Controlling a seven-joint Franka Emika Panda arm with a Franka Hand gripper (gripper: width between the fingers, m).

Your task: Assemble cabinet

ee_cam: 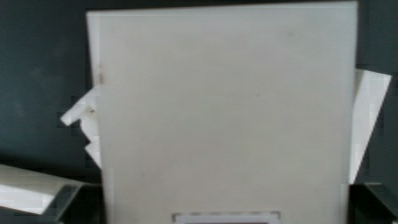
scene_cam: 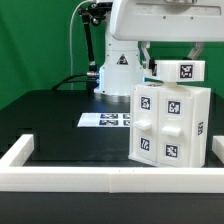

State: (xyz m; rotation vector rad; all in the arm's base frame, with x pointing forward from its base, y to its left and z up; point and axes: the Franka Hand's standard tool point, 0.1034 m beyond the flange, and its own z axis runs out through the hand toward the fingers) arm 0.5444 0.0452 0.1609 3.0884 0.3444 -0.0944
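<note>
The cabinet (scene_cam: 170, 122) is a white box with several marker tags. It stands at the exterior view's right, near the front border. A white panel (scene_cam: 180, 69) with tags on its edge hangs slightly tilted just above the cabinet's top. My gripper (scene_cam: 164, 56) comes down onto this panel from above and appears shut on it. In the wrist view the panel (ee_cam: 214, 110) fills most of the picture and runs down between my jaws (ee_cam: 217, 214). My fingers themselves are hidden at the dark edges. Bits of the cabinet (ee_cam: 79, 112) show past the panel's side.
The marker board (scene_cam: 105, 120) lies flat on the black table behind the cabinet, near the robot base (scene_cam: 118, 70). A low white border frame (scene_cam: 60, 178) runs along the front and both sides. A white corner (ee_cam: 32, 192) shows in the wrist view.
</note>
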